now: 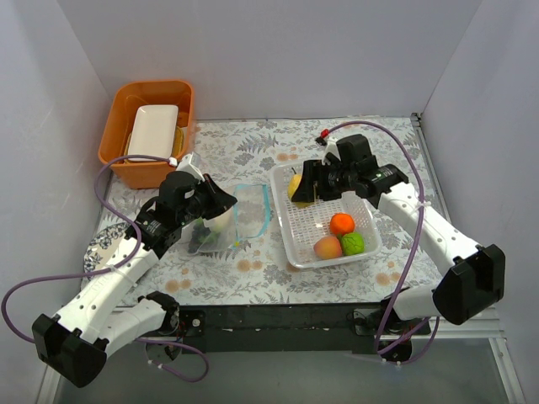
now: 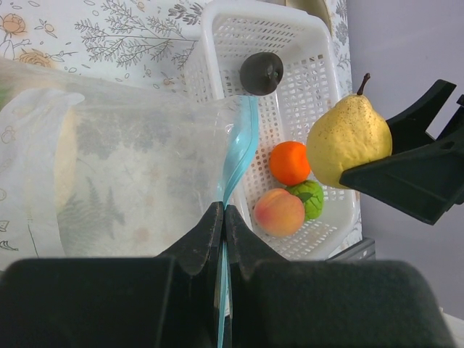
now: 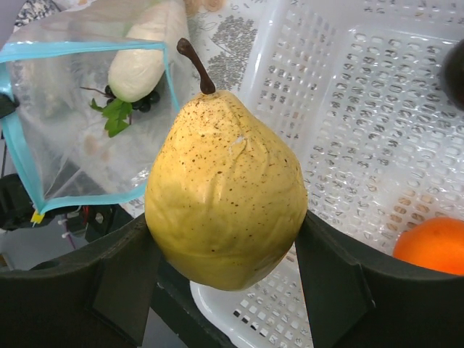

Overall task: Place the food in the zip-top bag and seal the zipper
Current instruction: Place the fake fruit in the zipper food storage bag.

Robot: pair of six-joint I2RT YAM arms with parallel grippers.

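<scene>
**A:** Top external shows the yellow pear (image 1: 296, 187) lifted at the ten o'clock corner of the white basket (image 1: 285, 227), with the zip-top bag (image 1: 250, 210) lying at the basket's nine o'clock. What could go wrong from here?

**B:** The mouth, I'd say. The pear looks broad against that opening, and the bag is limp film pinched at one spot only. If the fruit catches the zipper (image 2: 239, 145) on its way in, it may shove the bag across the table or tug the strip out of the pinch. The pear is also smooth and round, gripped across its belly, so a bump could roll it free.

**A:** Anything already inside?

**B:** A white oblong (image 3: 141, 61) and dark grapes (image 3: 148, 101) lie in the bag, and I think they could crowd the pear. The orange (image 2: 290, 162), peach (image 2: 278, 212), green piece (image 2: 312, 197) and dark plum (image 2: 261, 72) wait in the basket.

**A:** And the grippers?

**B:** The right gripper (image 3: 226, 246) has its jaws spread wide, one finger on each flank of the pear, carrying it. The left gripper (image 2: 223, 214) is pinched fully together on the teal strip — at the strip's six o'clock end in its own camera.
</scene>
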